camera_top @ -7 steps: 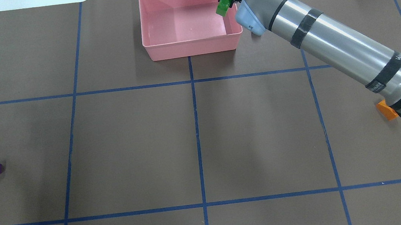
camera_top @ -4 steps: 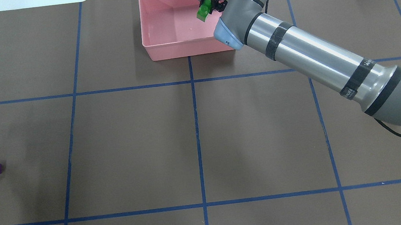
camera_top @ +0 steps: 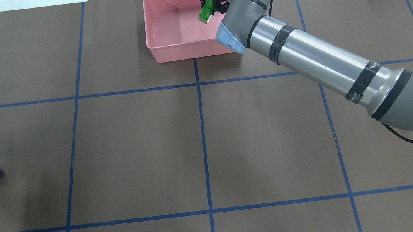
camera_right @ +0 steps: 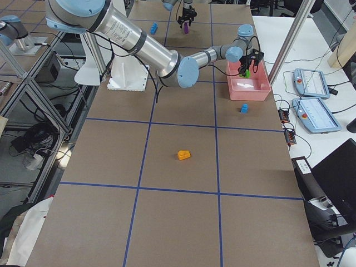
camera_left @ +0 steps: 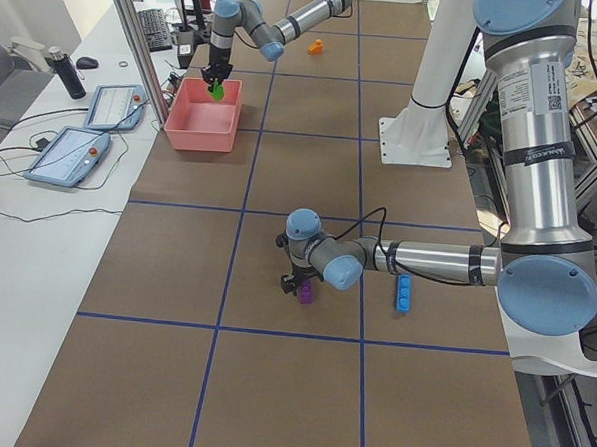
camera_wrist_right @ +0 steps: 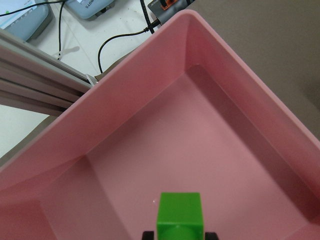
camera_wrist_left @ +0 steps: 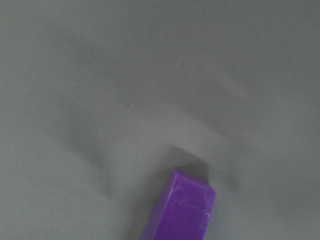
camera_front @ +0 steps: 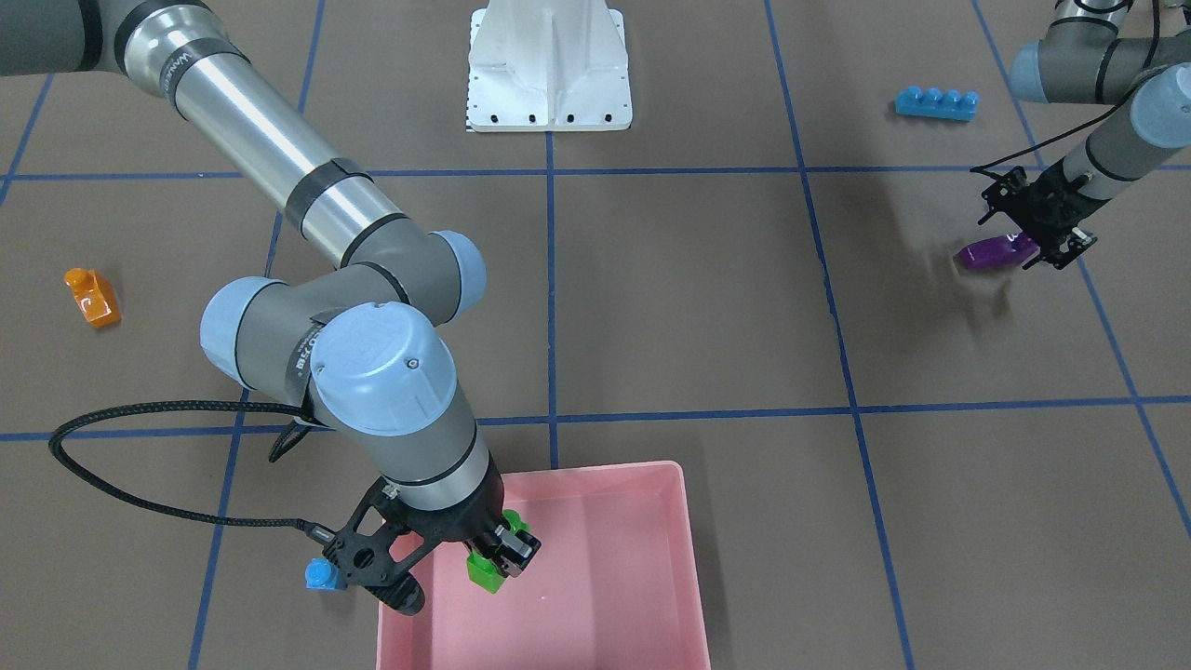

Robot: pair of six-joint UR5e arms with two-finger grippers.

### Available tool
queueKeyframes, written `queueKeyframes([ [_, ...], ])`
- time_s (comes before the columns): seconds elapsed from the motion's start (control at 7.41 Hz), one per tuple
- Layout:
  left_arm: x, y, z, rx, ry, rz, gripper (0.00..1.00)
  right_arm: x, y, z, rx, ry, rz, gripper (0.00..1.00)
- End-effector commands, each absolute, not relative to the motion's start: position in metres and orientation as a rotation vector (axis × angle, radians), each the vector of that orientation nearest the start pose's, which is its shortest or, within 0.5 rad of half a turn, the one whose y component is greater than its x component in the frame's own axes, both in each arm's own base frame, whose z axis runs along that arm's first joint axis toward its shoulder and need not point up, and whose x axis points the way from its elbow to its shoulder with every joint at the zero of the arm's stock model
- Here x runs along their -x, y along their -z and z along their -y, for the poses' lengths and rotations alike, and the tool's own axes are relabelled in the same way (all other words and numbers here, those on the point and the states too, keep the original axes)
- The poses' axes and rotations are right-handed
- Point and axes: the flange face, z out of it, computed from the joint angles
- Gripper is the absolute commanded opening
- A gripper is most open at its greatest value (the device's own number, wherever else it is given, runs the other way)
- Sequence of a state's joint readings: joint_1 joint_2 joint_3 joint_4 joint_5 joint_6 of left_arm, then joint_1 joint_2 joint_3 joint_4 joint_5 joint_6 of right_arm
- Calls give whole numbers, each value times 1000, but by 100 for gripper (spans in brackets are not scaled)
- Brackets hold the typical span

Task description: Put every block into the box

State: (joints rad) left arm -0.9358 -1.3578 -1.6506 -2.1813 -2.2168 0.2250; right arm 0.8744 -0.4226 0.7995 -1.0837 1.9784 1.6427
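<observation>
Front-facing view first: the right gripper (camera_front: pixel 495 556) has its fingers clamped on the green two-stud plastic brick (camera_front: pixel 484 569), held within the outline of the shallow pink plastic box (camera_front: pixel 687 521) and not released. No brick lies on the stretch of pink floor that shows here. The tiny blue one-stud brick (camera_front: pixel 319 573) sits on the brown table (camera_front: pixel 707 279), just beside the box's outer wall. The orange sloped brick (camera_front: pixel 91 297) and the long blue four-stud brick (camera_front: pixel 936 102) lie well apart from the box. Far off, the left gripper (camera_front: pixel 1028 234) is down at the purple sloped brick (camera_front: pixel 994 253). Whether it grips, I cannot tell.

Overhead: the green brick is over the box's interior, the purple one out at the left edge.

Left wrist camera: blurred. It shows only one end of the purple brick and no fingers.

Right wrist camera: the green brick is low in frame, with bare box floor beneath.

My read: none of the five is delivered yet — the first looks ready to drop, and four remain.
</observation>
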Motion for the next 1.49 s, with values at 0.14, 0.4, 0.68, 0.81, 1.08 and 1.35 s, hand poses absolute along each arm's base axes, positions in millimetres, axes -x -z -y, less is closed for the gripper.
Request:
queueKeyframes([
  [0.14, -192, -663, 384, -307, -956, -748, 0, 464, -174, 759, -16, -682, 961, 100],
  [0.4, -214, -618, 414, -305, -879, -790, 0, 385, -236, 768, 18, -594, 981, 100],
  [0.68, -255, -535, 483, -287, -775, -827, 0, 291, -359, 738, 10, -469, 968, 100],
  [0.81, -264, -486, 517, -307, -699, -842, 0, 261, -406, 722, 20, -421, 959, 100],
  [1.08, -303, -371, 575, -245, -439, -896, 0, 230, -485, 668, -36, -222, 919, 100],
  [1.35, -350, -270, 645, -199, -232, -949, 0, 209, -527, 620, -60, -70, 918, 100],
])
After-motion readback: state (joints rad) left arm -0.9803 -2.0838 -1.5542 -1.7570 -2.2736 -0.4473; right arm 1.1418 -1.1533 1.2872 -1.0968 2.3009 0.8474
